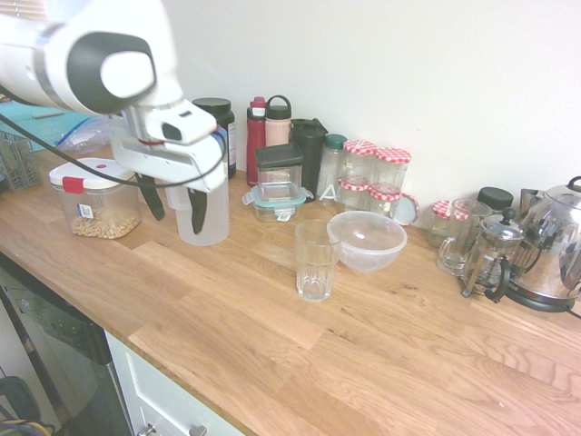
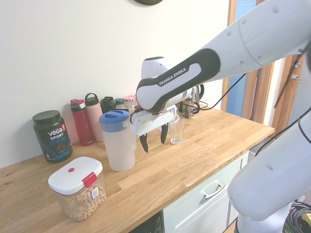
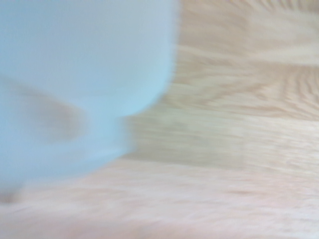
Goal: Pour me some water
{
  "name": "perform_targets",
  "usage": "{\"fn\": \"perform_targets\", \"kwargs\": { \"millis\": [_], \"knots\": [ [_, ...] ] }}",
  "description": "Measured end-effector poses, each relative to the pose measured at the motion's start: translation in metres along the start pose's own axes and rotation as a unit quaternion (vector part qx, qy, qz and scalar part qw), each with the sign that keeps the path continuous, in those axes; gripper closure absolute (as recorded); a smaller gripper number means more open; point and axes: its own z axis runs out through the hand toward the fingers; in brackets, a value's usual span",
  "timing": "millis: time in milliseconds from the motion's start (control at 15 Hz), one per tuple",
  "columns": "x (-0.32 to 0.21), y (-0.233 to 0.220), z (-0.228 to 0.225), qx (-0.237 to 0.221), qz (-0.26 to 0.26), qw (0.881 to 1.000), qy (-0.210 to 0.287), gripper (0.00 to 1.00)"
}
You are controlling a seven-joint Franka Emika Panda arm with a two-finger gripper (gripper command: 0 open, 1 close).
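The gripper (image 2: 154, 140) hangs above the wooden countertop (image 2: 194, 155) with its two dark fingers (image 2: 143, 143) pointing almost straight down and spread wide, nothing between them. In the first exterior view the gripper (image 1: 175, 204) shows its fingers straddling the front of the frosted-white jug (image 1: 213, 213), one finger dark against the jug's wall and the other out toward the cereal container (image 1: 94, 197); whether either finger touches the jug cannot be told. From the second exterior view the jug (image 2: 118, 141) with its blue lid (image 2: 113, 120) stands upright just beside the gripper, on the side away from the drinking glass (image 2: 177, 129), with a narrow gap showing between the nearer finger and the jug's wall. The water itself cannot be made out through the frosted plastic. The wrist view is blurred: the pale jug (image 3: 75, 84) fills much of it over the wood grain. The ribbed glass (image 1: 316, 260) stands empty, well apart from the gripper on its other side, and a clear bowl (image 1: 367, 240) sits just behind the glass. Bottles and jars line the wall behind the gripper.
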Motion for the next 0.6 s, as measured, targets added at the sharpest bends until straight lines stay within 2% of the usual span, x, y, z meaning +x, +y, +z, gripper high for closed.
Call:
{"fn": "perform_targets", "kwargs": {
  "millis": [200, 467, 533, 600],
  "knots": [
    [-0.018, -0.024, -0.031, 0.062, -0.018, 0.996, 0.067, 0.00],
    [-0.023, -0.046, -0.023, 0.088, -0.030, 0.991, 0.096, 0.00],
    [-0.020, -0.049, -0.018, 0.091, -0.028, 0.991, 0.098, 1.00],
    [-0.015, -0.051, -0.013, 0.091, -0.026, 0.991, 0.099, 1.00]
  ]
}}
